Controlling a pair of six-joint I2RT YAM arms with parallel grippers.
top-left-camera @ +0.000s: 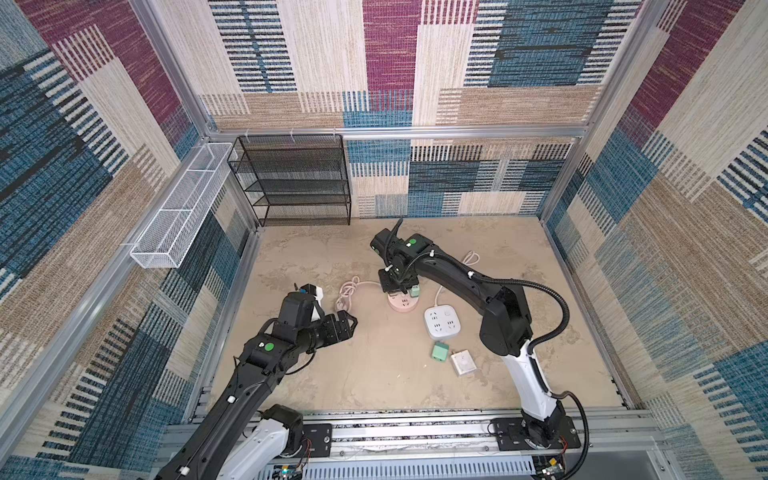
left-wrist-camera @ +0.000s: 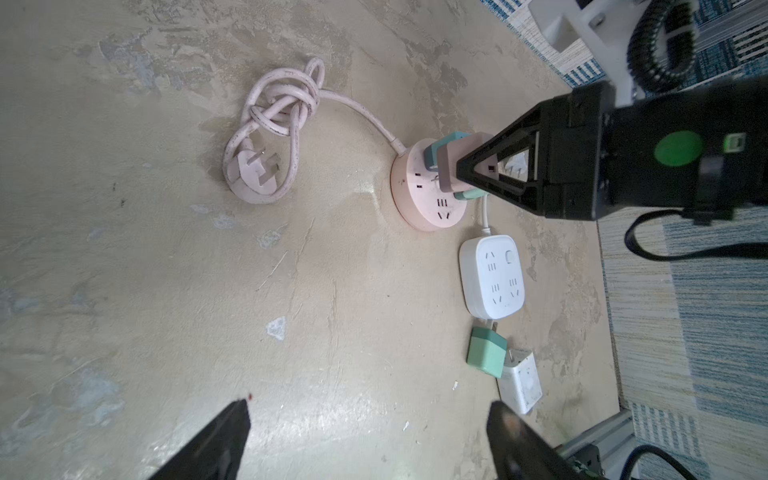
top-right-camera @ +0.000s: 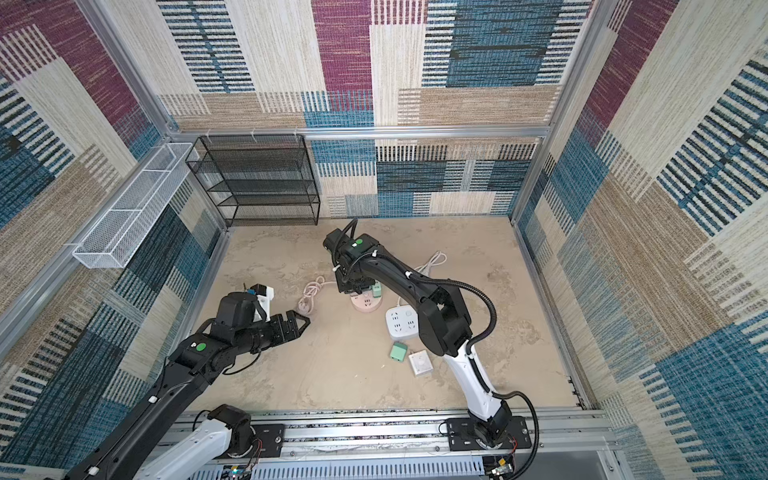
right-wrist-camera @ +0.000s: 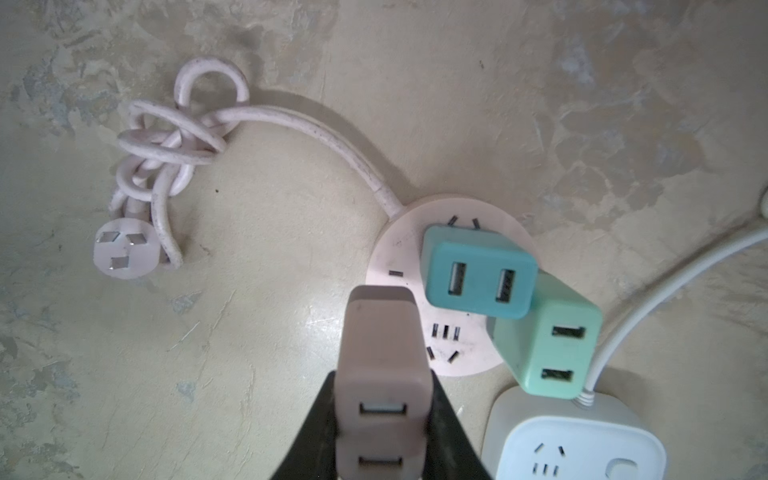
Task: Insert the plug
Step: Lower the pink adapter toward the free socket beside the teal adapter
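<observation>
Far left on the side wall hangs a white wire basket (top-left-camera: pixel 178 212), and beside it at the back wall stands a black mesh shelf (top-left-camera: pixel 295 183). Lower down, the left gripper (top-left-camera: pixel 348 326) hovers over the sandy table (top-left-camera: pixel 374 374) with its jaws spread wide and nothing between them. Just to its right lies a knotted pink cord (left-wrist-camera: pixel 286 104) ending in a three-pin pink wall plug (left-wrist-camera: pixel 257 172) that rests pins-up on the table. The cord runs on to a round pink power strip (left-wrist-camera: pixel 419 199) near the middle. A blue adapter (right-wrist-camera: pixel 478 272) stands plugged into the strip's face, and a mint adapter (right-wrist-camera: pixel 548 340) stands just beside it at the strip's rim, the two touching. The right gripper (right-wrist-camera: pixel 382 382) points straight down over the strip, its jaws narrowed and clamped on a mauve adapter (right-wrist-camera: pixel 382 332), which is upright over the strip's left part with its lower end right at the face; whether its pins are seated cannot be told. Further right sits a white square power strip (left-wrist-camera: pixel 492 278) with its white cable (right-wrist-camera: pixel 665 291) trailing away. In front of that lie a loose green adapter (left-wrist-camera: pixel 486 353) and a white adapter (left-wrist-camera: pixel 521 382), touching each other
</observation>
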